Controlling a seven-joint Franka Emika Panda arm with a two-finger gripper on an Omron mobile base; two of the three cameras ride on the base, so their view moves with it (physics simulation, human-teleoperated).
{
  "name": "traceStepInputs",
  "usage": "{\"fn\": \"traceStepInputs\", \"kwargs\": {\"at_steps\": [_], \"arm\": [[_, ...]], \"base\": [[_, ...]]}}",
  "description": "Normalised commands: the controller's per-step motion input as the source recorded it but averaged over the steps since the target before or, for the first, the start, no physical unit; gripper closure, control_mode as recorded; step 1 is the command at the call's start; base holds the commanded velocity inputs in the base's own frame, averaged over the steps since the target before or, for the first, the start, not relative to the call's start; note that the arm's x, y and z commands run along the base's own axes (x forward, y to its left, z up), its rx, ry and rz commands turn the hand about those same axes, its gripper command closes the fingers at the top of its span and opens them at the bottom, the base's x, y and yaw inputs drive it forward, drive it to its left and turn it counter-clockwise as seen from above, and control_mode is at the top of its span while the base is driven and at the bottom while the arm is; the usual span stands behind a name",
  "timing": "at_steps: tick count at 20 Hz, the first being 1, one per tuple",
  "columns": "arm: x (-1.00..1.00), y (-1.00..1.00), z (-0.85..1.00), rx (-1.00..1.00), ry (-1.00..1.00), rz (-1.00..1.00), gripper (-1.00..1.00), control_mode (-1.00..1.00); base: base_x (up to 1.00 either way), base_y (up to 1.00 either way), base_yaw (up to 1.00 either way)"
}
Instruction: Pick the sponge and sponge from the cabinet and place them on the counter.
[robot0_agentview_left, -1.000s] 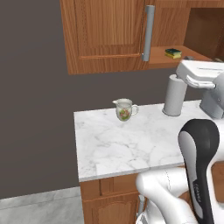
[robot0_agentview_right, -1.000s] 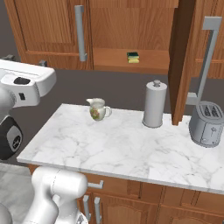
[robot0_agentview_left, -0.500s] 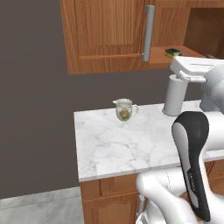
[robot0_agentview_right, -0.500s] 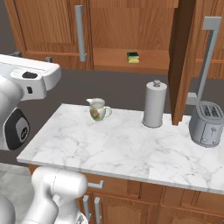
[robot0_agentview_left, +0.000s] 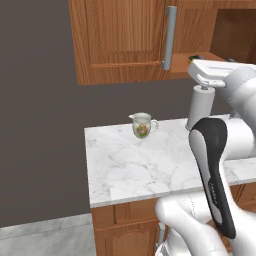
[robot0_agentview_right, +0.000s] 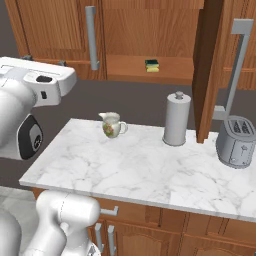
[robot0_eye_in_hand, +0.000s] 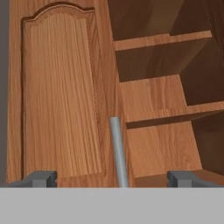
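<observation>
Sponge (robot0_agentview_right: 152, 65) sits on the cabinet (robot0_agentview_right: 150, 30) shelf in the right base view, above the paper towel roll (robot0_agentview_right: 177, 119), well right of and slightly above the raised hand. Left base view: only a dark sliver shows at the shelf edge, probably the sponge. Hand view: gripper (robot0_eye_in_hand: 113, 178) empty, tips wide apart, facing the closed door and bar handle (robot0_eye_in_hand: 118, 151); open shelves lie to its right.
</observation>
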Motion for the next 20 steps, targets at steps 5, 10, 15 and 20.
{"fn": "traceStepInputs", "kwargs": {"at_steps": [5, 10, 15, 20], "arm": [[0.31, 0.0, 0.0, 0.0, 0.0, 0.01, -1.0, -1.0], [0.3, 0.0, 0.0, 0.0, 0.0, 0.01, -1.0, -1.0], [0.22, 0.0, 0.0, 0.0, 0.0, 0.0, -1.0, -1.0], [0.22, 0.0, 0.0, 0.0, 0.0, 0.0, -1.0, -1.0]], "base": [[0.0, 0.0, 0.0], [0.0, 0.0, 0.0], [0.0, 0.0, 0.0], [0.0, 0.0, 0.0]]}}
